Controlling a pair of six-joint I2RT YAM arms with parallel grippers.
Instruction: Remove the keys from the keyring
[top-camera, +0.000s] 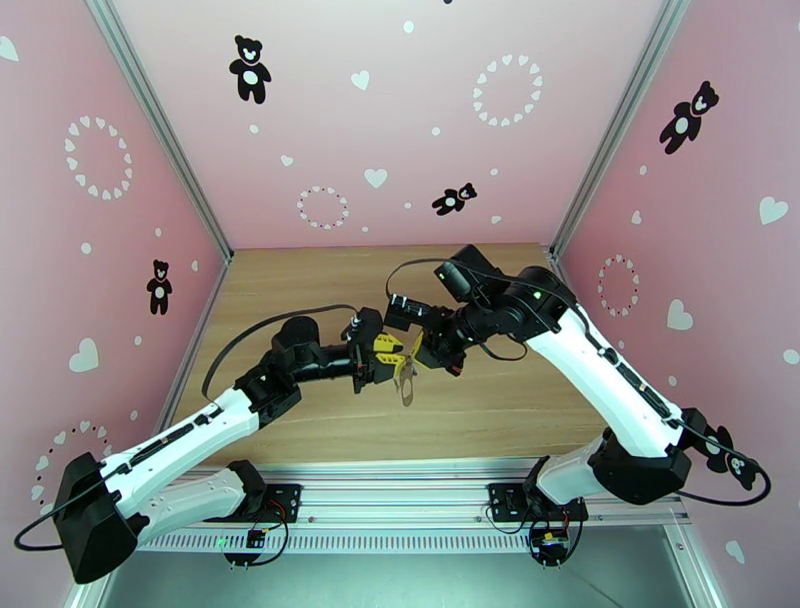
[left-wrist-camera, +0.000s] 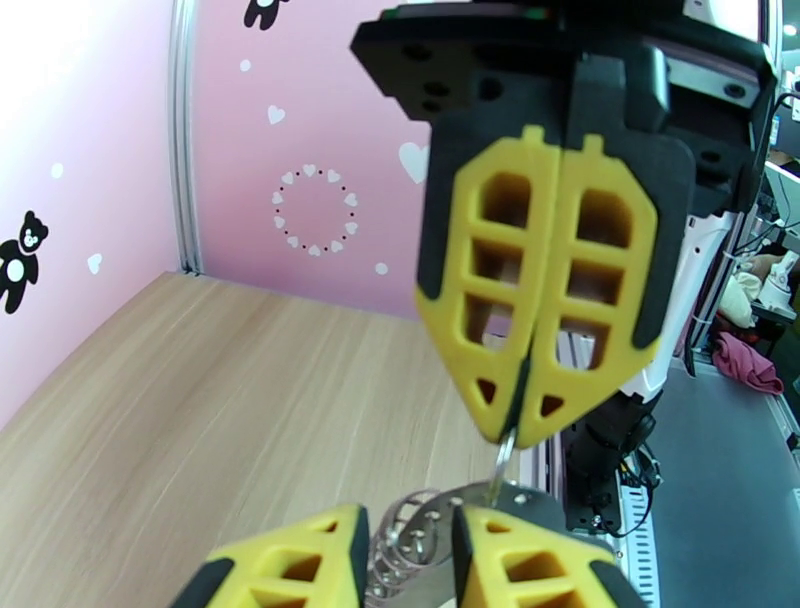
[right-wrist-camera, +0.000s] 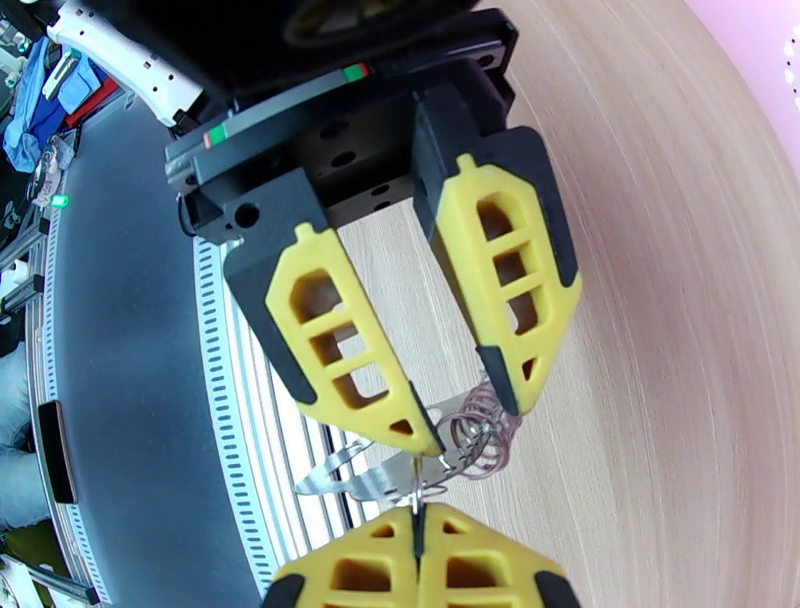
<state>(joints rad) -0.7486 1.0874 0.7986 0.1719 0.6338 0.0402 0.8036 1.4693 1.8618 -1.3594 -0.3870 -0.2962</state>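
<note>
- The keyring (right-wrist-camera: 482, 432), a springy coil of thin silvery wire loops, is up in the air over the pale wooden tabletop (top-camera: 300, 290), roughly mid-table in the top view.
- The left gripper (right-wrist-camera: 467, 420), yellow fingers with black backs, comes at it from 9 o'clock. Its fingers sit open with nothing squeezed between the tips, so it hasn't got the keyring.
- The right gripper (left-wrist-camera: 515, 432) comes in from 3 o'clock with its fingers pressed flat together, nipping a thin silvery metal stem (left-wrist-camera: 499, 468) that sticks up off the bundle. Honestly can't tell if that stem is key or ring wire.
- In the right wrist view a flat silvery metal key (right-wrist-camera: 345, 482) pokes out at the coil's 8 o'clock, joined to the bundle.
</note>
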